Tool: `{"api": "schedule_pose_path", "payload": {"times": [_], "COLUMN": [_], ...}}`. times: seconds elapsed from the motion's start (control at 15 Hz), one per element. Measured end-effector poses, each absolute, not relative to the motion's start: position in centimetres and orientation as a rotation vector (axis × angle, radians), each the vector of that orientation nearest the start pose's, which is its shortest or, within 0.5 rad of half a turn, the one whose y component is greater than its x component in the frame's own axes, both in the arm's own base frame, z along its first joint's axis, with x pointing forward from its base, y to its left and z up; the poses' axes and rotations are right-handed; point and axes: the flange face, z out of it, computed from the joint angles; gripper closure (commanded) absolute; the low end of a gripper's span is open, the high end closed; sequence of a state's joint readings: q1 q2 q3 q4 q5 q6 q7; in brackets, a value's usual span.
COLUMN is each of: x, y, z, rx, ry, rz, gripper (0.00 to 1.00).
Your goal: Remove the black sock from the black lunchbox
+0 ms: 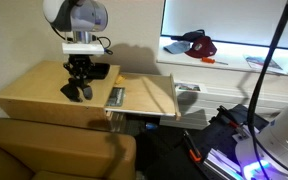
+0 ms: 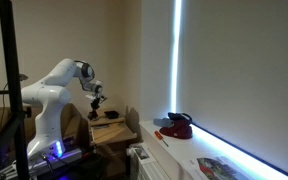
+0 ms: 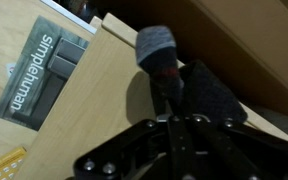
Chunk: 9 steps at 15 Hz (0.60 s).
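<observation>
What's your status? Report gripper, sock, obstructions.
Gripper shut on black sock. Sock grey-tipped, hanging over wooden table. Simplehuman box alongside, not blocking.

The black sock is partly hidden under the jaws.

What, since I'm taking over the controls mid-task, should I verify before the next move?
1. Tool shut on the black sock with a grey tip: ok.
2. Sock out of the black lunchbox: ok, it hangs in front of it.
3. Sock's lower end clear of the light wooden table: cannot tell.
4. Grey simplehuman-labelled strip apart from the sock: ok.
</observation>
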<state>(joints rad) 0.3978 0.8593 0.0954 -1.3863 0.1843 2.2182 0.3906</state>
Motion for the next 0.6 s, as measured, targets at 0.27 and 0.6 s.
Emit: {"api": "schedule_pose_path", "payload": {"times": [0.27,0.6], "x": [65.2,66.8], "y": [32.6,32.3], "z": [15.9,17.2], "rx": [-3.017,-3.076], "ry": [0.053,0.044], "rz": [0.109,-0.135], "gripper": [0.60,0.23]}}
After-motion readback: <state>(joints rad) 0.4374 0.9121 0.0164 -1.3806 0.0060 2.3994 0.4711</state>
